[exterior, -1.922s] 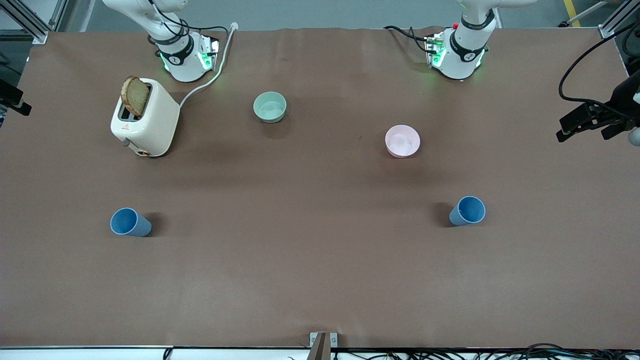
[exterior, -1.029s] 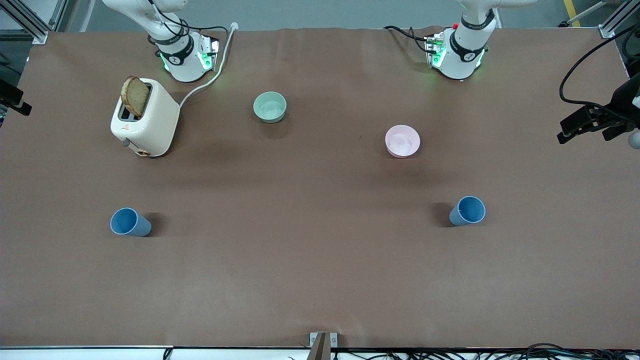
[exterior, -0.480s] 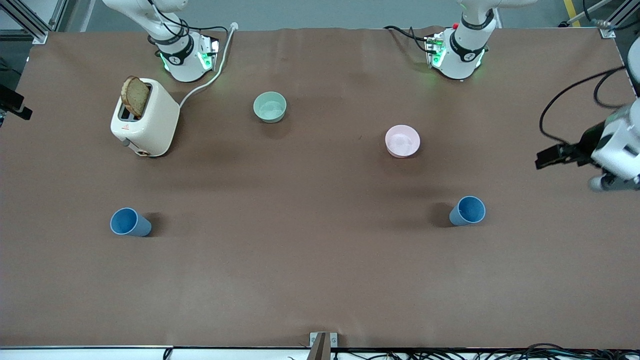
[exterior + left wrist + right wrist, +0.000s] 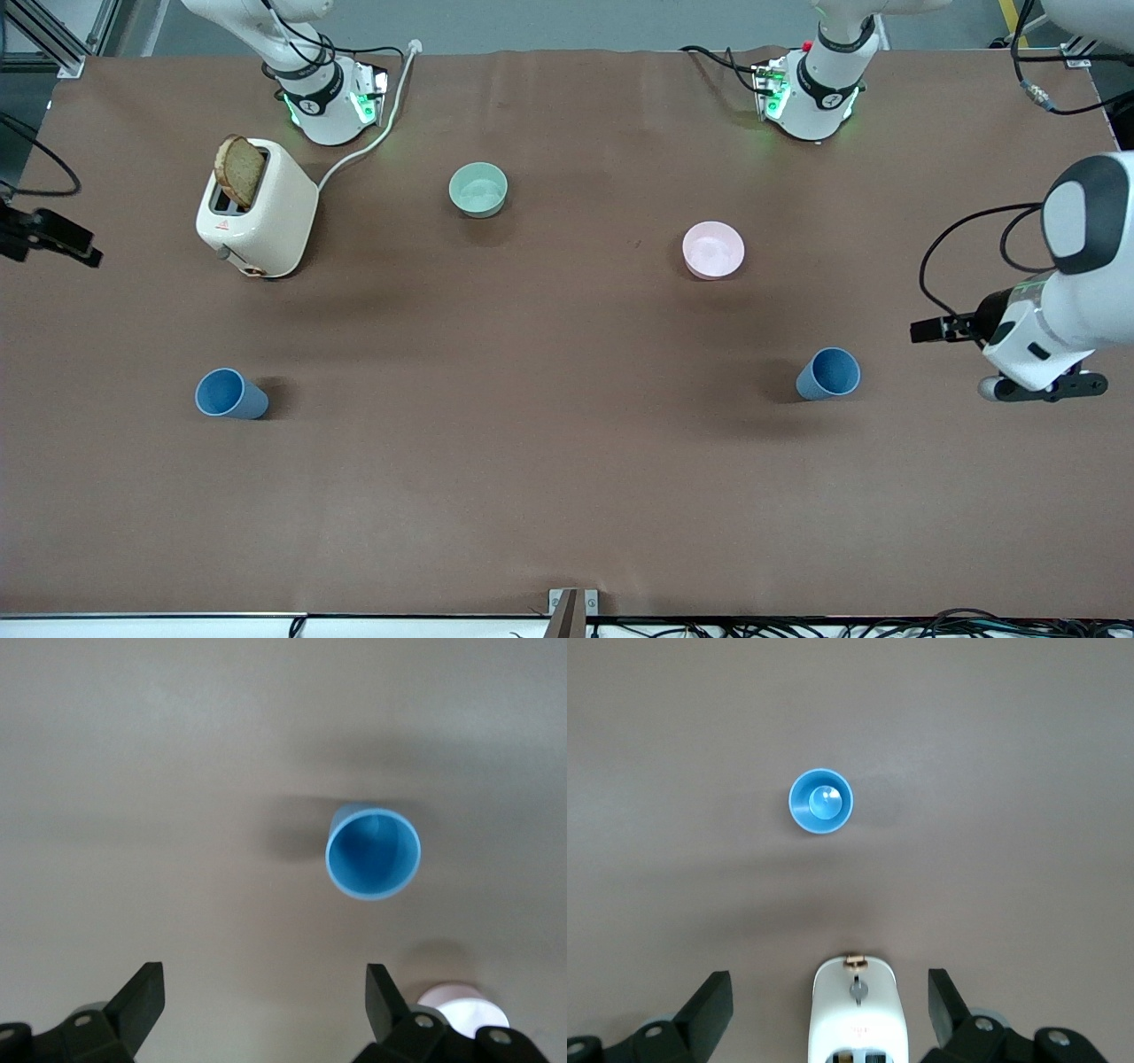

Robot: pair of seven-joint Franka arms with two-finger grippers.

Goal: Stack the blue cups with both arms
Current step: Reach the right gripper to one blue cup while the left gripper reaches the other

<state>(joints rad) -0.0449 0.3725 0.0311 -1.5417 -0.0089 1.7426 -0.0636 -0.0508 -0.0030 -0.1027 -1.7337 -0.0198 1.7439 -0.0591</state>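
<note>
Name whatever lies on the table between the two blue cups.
Nothing: in the front view the brown tabletop is bare between the blue cup at the right arm's end and the blue cup at the left arm's end.

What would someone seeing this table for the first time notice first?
Two upright blue cups stand apart on the brown table: one blue cup toward the right arm's end, the other blue cup toward the left arm's. Farther from the camera, a cream toaster holds a bread slice sticking up.

No text, label or number on anything here can be read
</note>
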